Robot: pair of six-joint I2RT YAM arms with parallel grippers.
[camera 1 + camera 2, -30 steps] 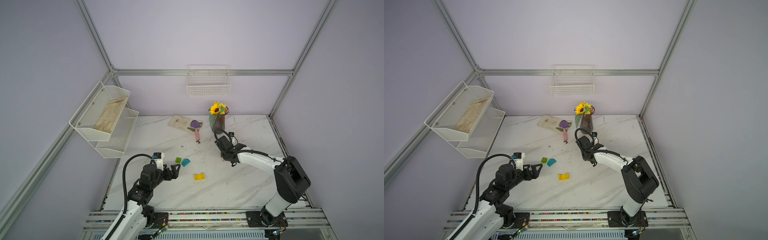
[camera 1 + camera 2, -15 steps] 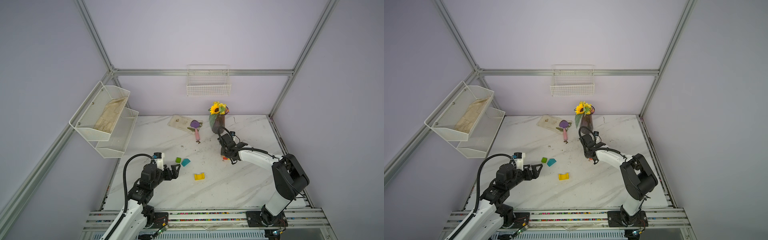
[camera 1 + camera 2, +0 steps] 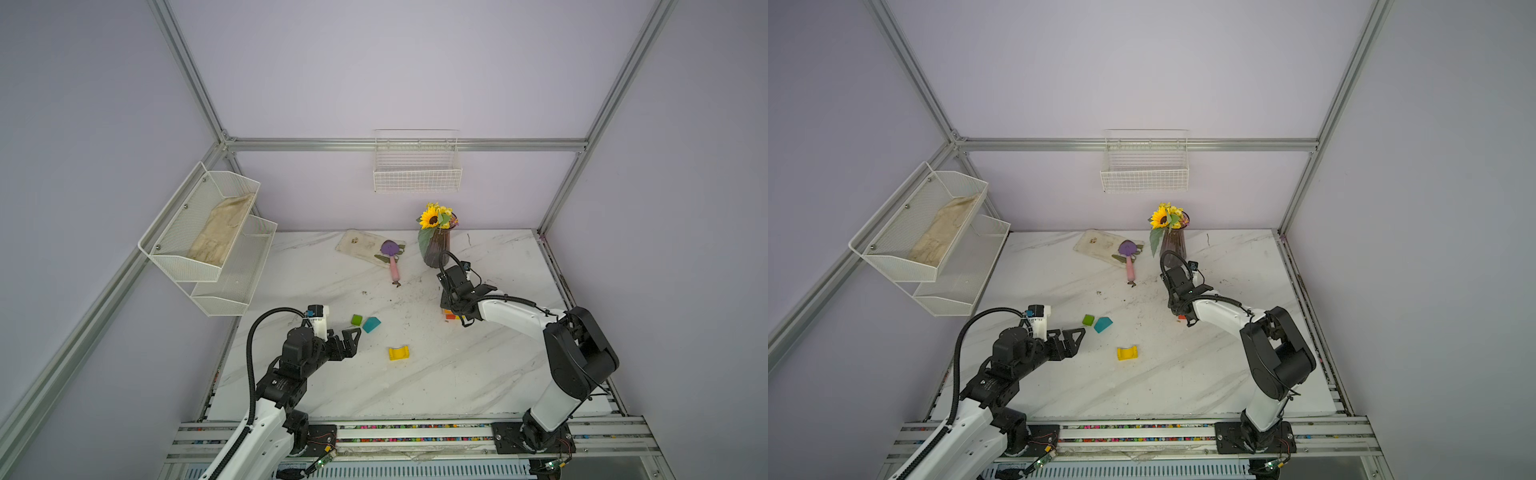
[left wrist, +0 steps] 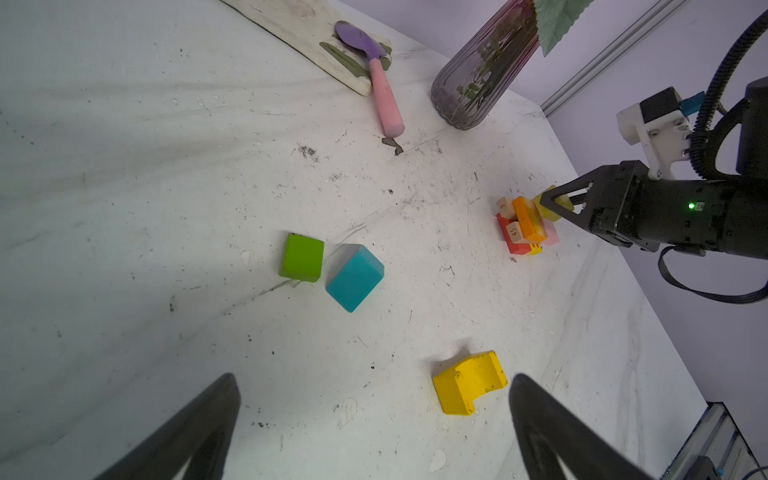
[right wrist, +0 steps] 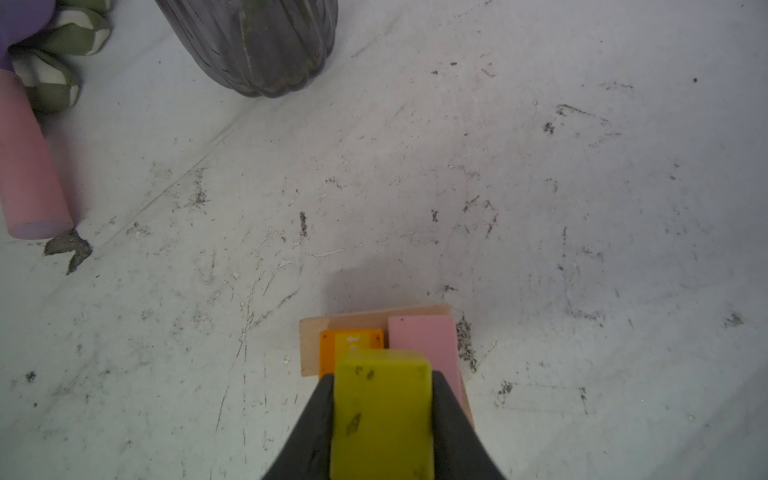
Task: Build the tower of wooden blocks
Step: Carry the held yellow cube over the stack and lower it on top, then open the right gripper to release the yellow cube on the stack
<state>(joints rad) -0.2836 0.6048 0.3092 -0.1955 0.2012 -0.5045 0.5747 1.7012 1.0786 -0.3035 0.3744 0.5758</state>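
Wood blocks point(image 4: 354, 276) painted matt; table point(image 4: 124, 174) smooth, marble-veined, scuffed.

We were looking at a robotics lab test cell. Bare silver aluminium frame bars point(image 3: 189, 70) ran up the corners, holding plain lavender wall panels point(image 3: 395, 62) around a white marble-patterned tabletop point(image 3: 457, 374). Along the lower edge of the frame, two white-and-black robot arms point(image 3: 511, 316) stood mounted on a slotted metal rail point(image 3: 415, 432) with exposed wiring. A white wire basket point(image 3: 417, 178) hung on the back wall at upper centre.
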